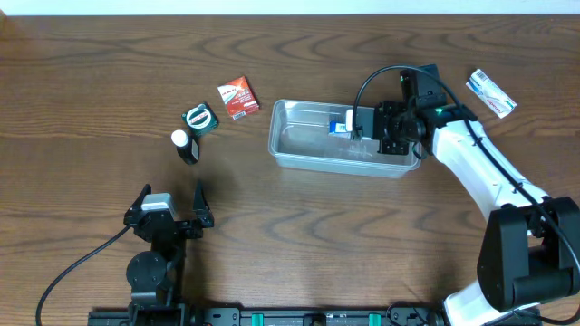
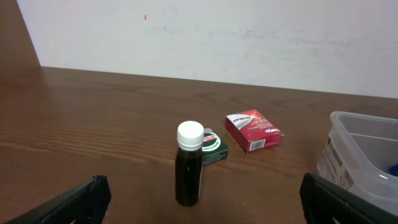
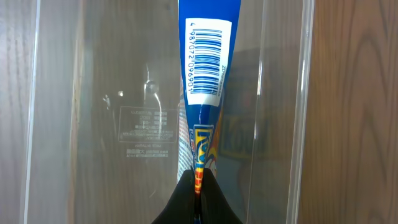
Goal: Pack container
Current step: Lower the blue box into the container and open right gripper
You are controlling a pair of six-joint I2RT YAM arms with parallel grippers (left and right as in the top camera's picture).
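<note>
Right gripper (image 3: 198, 186), jaws pressed together, pinches the end of a blue packet (image 3: 203, 68) over the far middle of the clear container (image 1: 299, 156), which sits on the wooden table (image 1: 362, 235) just right of centre. Left of it lie a red packet (image 1: 237, 97), a green tin (image 1: 199, 118) and a white-capped dark bottle (image 1: 185, 145). At far right lies a white packet (image 1: 490, 93). Near left, the left gripper (image 1: 172, 201) stands spread wide, holding nothing.
</note>
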